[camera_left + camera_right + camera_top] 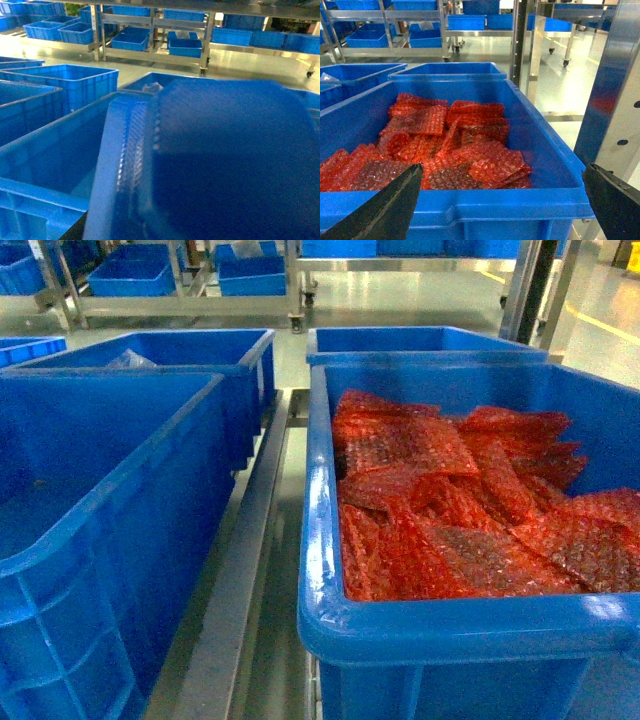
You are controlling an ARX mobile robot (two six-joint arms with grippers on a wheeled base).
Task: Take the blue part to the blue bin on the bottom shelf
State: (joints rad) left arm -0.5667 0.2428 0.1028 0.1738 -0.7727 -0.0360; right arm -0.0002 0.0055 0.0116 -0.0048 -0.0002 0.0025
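At left, a blurred blue part (220, 165) fills the left wrist view; the left gripper's grasp cannot be told. Lower right, the right gripper (505, 205) gapes wide, empty, above the red-bag crate (470, 210). Probably carrying; next needs locating the blue bin.

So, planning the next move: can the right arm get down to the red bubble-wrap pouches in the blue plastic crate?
Probably yes: the right pincer is open over the blue plastic crate, which has no lid, and nothing covers the red bubble-wrap pouches.
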